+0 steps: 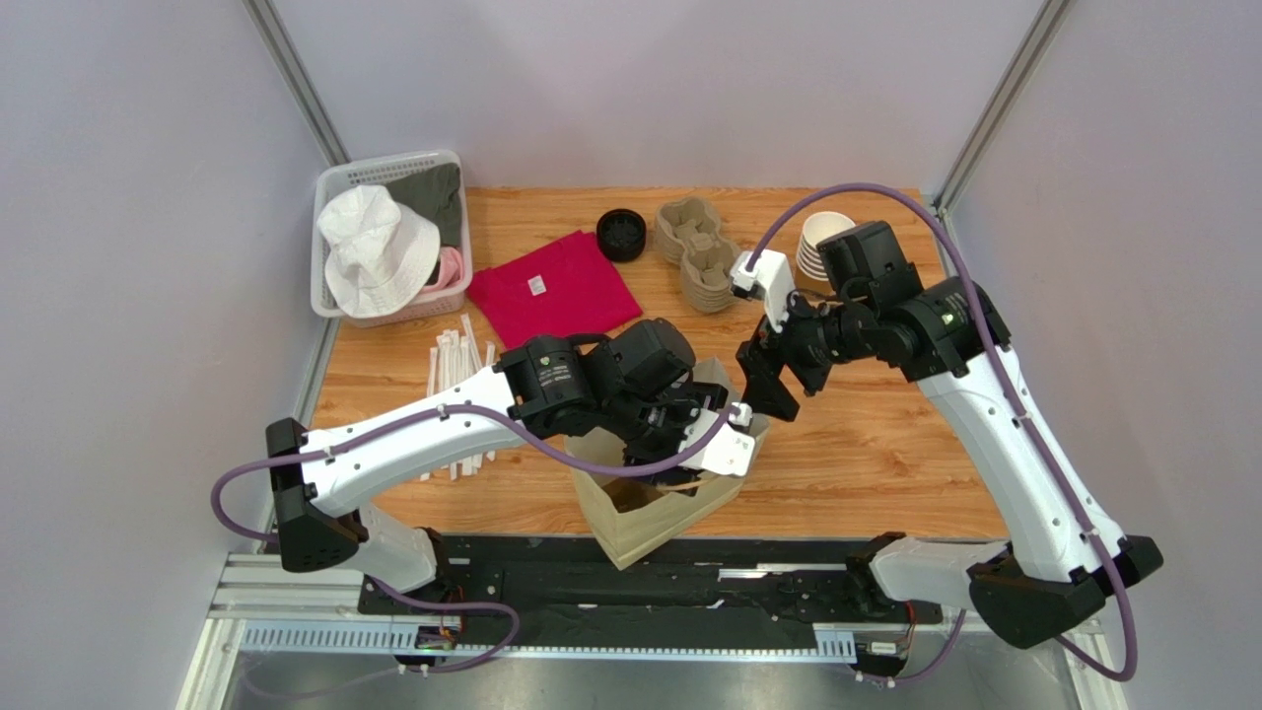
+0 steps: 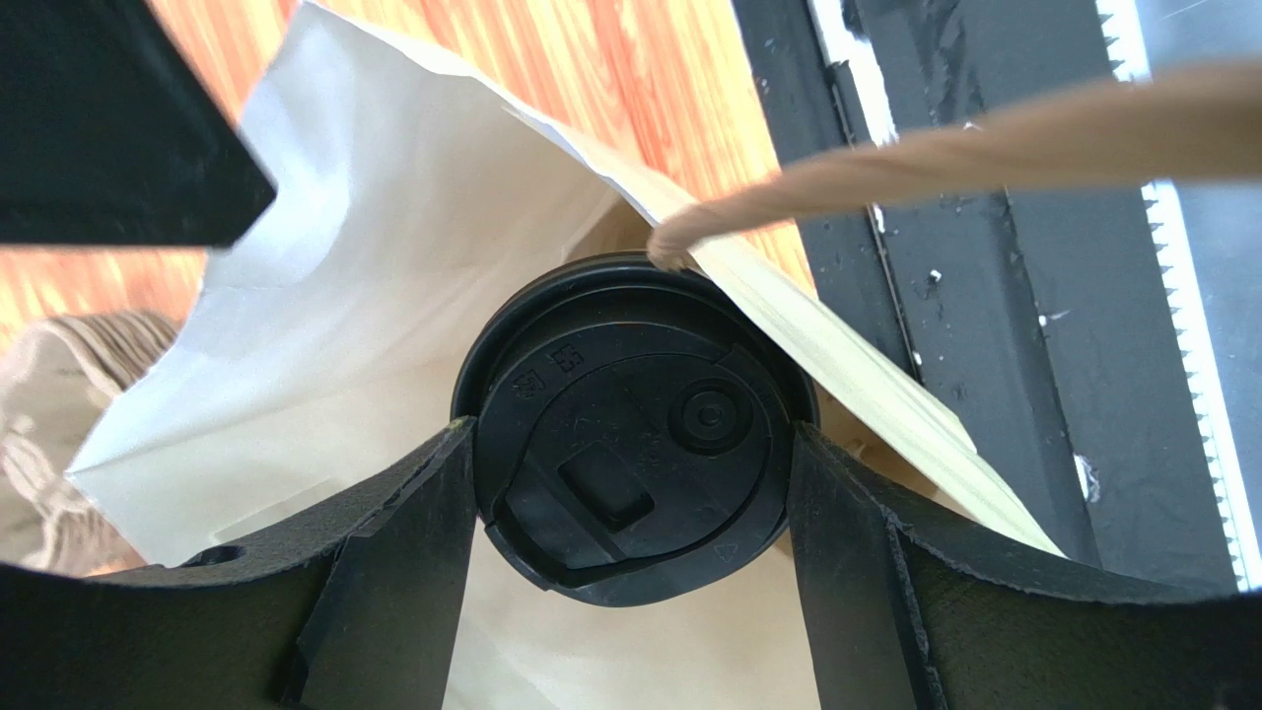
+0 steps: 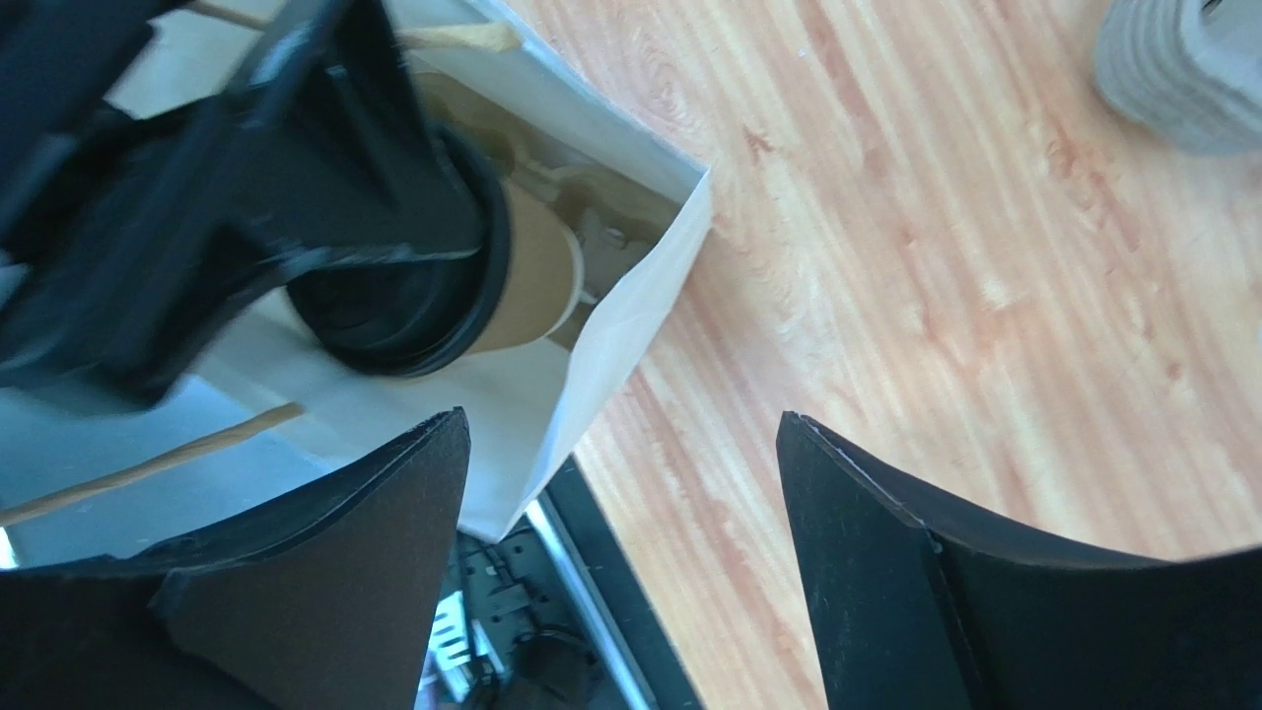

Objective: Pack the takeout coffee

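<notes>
Lowering the takeout coffee, gripped at its lid by the left fingers mid-frame in the paper bag mouth, needs it upright, clear of the handle upper right; right fingers wide, empty, beside the bag.

White arms w/ blk joints, purple cables.

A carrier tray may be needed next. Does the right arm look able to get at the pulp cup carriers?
Probably yes: the right hand is open and empty, and the pulp cup carriers lie uncovered on the table just beyond it, nothing between.
</notes>
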`<state>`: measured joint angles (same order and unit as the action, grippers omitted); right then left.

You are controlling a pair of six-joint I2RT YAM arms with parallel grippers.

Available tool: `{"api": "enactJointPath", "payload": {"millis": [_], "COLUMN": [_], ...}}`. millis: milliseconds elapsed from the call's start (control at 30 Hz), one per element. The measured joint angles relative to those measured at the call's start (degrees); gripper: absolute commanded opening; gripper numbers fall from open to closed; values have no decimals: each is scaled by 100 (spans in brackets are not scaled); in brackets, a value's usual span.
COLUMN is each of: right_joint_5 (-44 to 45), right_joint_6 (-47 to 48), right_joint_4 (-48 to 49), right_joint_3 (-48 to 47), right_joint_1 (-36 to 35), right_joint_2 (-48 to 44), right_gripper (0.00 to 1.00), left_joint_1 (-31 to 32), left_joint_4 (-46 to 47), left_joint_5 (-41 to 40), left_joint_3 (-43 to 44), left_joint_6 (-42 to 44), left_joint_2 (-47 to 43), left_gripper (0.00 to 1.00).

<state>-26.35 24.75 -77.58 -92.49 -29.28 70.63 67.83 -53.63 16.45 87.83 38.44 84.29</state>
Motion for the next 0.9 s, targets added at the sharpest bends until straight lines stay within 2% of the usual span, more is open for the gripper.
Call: {"api": "enactJointPath", "payload": {"millis": [167, 367, 467, 500, 567, 600, 667, 700, 767, 900], "right_joint_5": [-9, -197, -376, -431, -490, -535, -605, -627, -619, -584], "right_joint_6": [468, 914, 1080, 1143, 1261, 1305, 1386, 1423, 1449, 1427], "right_joint_4": [101, 396, 496, 507, 503, 501, 492, 479, 398, 236], "right_joint_3": [-212, -549, -623, -623, -619, -603, -546, -509, -402, -249], "right_joint_1": [0, 0, -22, -46, -98, -122, -151, -162, -175, -177], "right_joint_2": [389, 1010, 1220, 1266, 1292, 1292, 1261, 1250, 1202, 981], "right_gripper": [83, 78, 67, 56, 45, 32, 21, 11, 1, 0], "left_joint_1": [0, 0, 0, 0, -4, -9, -35, -63, -127, -291], "left_joint_4": [0, -31, -57, -59, -57, -59, -74, -81, -116, -168], "left_joint_5": [175, 284, 289, 284, 275, 271, 251, 251, 249, 247], "left_joint_3": [-4, -31, -52, -61, -92, -116, -164, -186, -201, -251], "left_joint_6": [120, 184, 190, 188, 188, 188, 188, 188, 184, 179], "left_joint_2": [-155, -162, -162, -162, -164, -164, -168, -168, -168, -236], "left_gripper": [0, 0, 0, 0, 0, 0, 0, 0, 0, 0]}}
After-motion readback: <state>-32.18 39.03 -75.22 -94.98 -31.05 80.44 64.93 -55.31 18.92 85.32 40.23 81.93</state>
